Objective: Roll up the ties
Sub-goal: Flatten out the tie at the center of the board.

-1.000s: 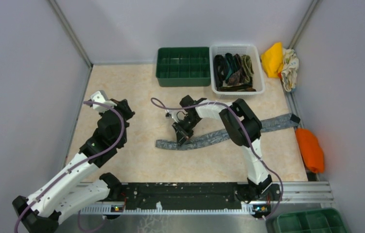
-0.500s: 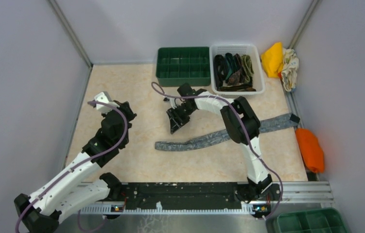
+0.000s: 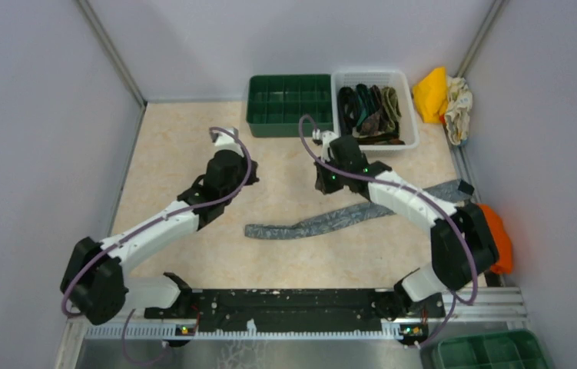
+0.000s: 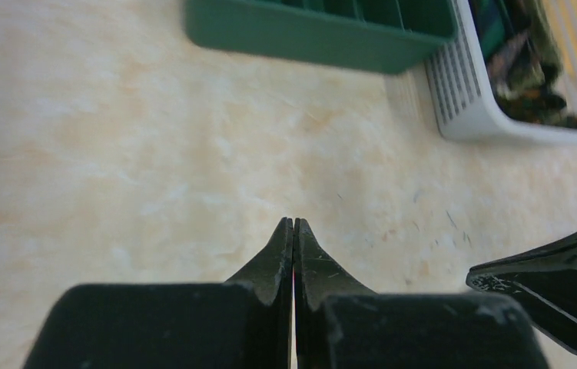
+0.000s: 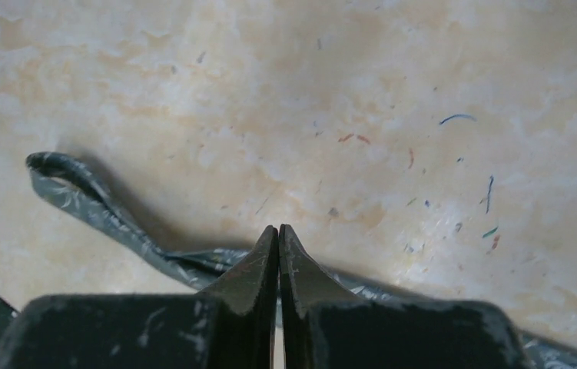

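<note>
Top view.
- Grey tie [image 3: 323, 221]: one, patterned, lying flat and slightly curved across the middle of the tabletop [image 3: 185, 138], unrolled; its far end runs under the right arm toward the right edge.
- Dark ties [image 3: 369, 111]: several, bundled in the white basket [image 3: 412, 115] at the back.
- Green tray [image 3: 289, 104]: divided into compartments, touching the basket's left side.
- Yellow cloth [image 3: 429, 94]: back right corner. Orange cloth [image 3: 491, 234]: right edge.
- Left end effector [image 3: 233, 146]: above bare tabletop, left of centre, well apart from the grey tie.
- Right end effector [image 3: 323, 183]: near the basket's front, just behind the grey tie.

Left wrist view.
- Left end effector [image 4: 293, 223]: fingers pressed together, nothing between them, bare tabletop below.
- Green tray [image 4: 316, 34] and white basket [image 4: 462, 108] with dark ties [image 4: 531, 69] ahead.

Right wrist view.
- Right end effector [image 5: 278, 228]: fingers closed tip to tip, empty.
- Grey tie [image 5: 93, 200]: runs beneath the tips, its folded end at upper left; contact cannot be told.
</note>
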Available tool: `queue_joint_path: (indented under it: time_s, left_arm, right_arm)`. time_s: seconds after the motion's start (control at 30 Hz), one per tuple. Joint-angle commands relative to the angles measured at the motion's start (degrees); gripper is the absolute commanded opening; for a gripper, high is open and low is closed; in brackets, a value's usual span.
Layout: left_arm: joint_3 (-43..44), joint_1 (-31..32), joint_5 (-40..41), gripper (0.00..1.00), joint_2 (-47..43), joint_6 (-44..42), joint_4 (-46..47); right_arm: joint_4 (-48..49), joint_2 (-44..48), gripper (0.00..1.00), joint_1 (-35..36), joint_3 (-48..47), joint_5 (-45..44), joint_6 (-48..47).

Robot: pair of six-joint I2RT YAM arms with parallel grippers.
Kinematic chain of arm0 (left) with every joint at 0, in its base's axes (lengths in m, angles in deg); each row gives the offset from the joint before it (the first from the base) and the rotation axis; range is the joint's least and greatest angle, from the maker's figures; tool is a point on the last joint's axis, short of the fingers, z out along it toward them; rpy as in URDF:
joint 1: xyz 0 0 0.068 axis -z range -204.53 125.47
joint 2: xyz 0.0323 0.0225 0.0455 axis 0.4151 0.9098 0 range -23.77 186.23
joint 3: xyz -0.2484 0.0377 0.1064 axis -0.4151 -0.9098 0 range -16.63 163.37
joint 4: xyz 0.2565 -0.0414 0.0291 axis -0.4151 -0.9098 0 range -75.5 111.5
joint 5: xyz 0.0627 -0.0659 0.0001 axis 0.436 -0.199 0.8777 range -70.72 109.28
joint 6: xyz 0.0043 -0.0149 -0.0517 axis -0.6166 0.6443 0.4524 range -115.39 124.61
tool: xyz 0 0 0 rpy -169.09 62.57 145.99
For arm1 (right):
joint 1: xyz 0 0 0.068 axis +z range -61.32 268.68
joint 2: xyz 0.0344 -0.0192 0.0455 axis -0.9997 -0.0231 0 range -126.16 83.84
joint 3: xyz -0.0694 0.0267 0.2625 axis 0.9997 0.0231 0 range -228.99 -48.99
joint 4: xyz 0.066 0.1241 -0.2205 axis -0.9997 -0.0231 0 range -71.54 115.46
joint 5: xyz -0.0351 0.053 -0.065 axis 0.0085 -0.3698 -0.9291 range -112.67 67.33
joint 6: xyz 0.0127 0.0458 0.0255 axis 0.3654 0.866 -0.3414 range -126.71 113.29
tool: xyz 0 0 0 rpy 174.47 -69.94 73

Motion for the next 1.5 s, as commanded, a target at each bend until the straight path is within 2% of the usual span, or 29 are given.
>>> queue_joint_path:
  time_s: [0.0,0.13,0.27,0.4,0.5,0.77,1.03,1.3,1.47]
  left_arm:
    - [5.8,-0.8,-24.0,0.00,11.0,-0.9,3.6]
    - [4.4,-0.8,-37.0,0.00,17.8,-2.5,10.8]
    - [0.5,-0.7,-53.8,0.00,21.1,-0.8,20.0]
    - [-5.9,-0.4,-62.5,0.00,21.8,4.5,30.4]
    - [-8.7,0.4,-66.6,0.00,22.6,6.8,32.4]
    - [-13.8,2.4,-63.0,0.00,21.3,6.0,29.1]
    - [-11.7,1.6,-55.8,0.00,27.9,3.8,28.3]
    - [-10.0,-1.7,-52.1,0.00,33.7,4.9,26.6]
    - [-9.9,-2.3,-55.4,0.00,34.2,5.5,25.8]
  right_arm:
    - [5.6,7.3,0.00,3.8,7.7,0.5,5.6]
    - [6.9,10.8,0.00,8.1,14.4,1.5,9.7]
    - [13.1,14.4,0.00,9.0,23.2,6.1,14.6]
    - [15.3,16.3,0.00,9.1,27.0,7.7,16.9]
    - [15.0,17.2,0.00,9.1,28.3,6.9,17.1]
    - [14.7,17.4,0.00,9.1,29.2,5.2,16.7]
    - [14.9,17.6,0.00,9.1,30.0,5.7,16.8]
    - [13.7,18.3,0.00,9.1,30.3,5.1,16.2]
    - [14.1,16.2,0.00,9.1,30.9,4.0,15.8]
